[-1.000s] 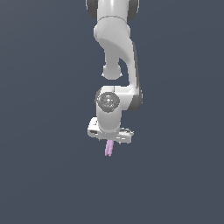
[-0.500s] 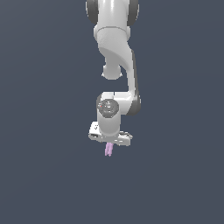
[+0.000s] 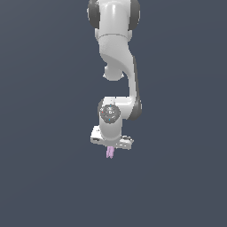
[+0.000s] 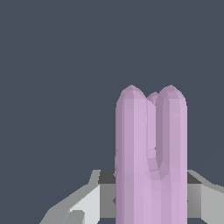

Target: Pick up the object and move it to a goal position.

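Franka arm (image 3: 119, 66) hanging down from top of exterior view, white links, wrist joint facing camera, hand pointing straight down. Gripper (image 3: 110, 150) pinched on the object (image 3: 110, 152): pale pink-lilac stick clamped between the fingers, lower end poking out below the hand, roughly upright with a slight tilt toward the exterior view's left at the tip. Fingers themselves barely distinguishable in exterior view, mostly hidden by the hand body and the stick. In wrist view, object (image 4: 151, 162) fills the near field: two rounded parallel bars joined side by side, lengthwise groove between them, a third rounded ridge just visible behind the groove at the far end. Grey finger (image 4: 83, 201) visible on one side of the stick, second grey finger edge on the other side, dark pad strip running behind the stick between them; both close against the stick, no visible gap. Object not lifted yet. Plain dark blue-grey background (image 3: 44, 177) all around in both views, floor plane not distinguishable.
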